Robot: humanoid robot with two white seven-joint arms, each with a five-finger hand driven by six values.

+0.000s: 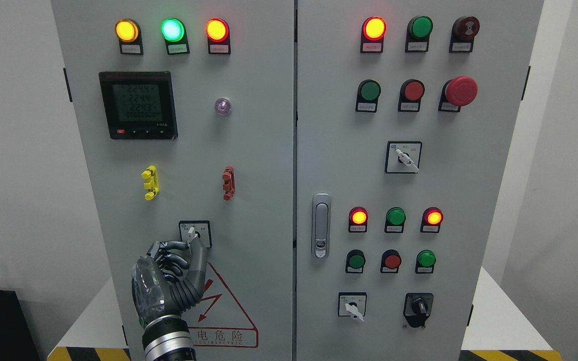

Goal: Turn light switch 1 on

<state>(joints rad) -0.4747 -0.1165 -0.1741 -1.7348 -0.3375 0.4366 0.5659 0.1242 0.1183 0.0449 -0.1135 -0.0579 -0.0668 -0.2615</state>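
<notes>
Grey cabinet door (249, 165): left robot hand (171, 273) (fingers curled) pinches rotary switch (193, 233) w/ free panel around.

head view | faces the grey cabinet (289, 150) straight on, level | close, both doors fill frame | only one view
</notes>
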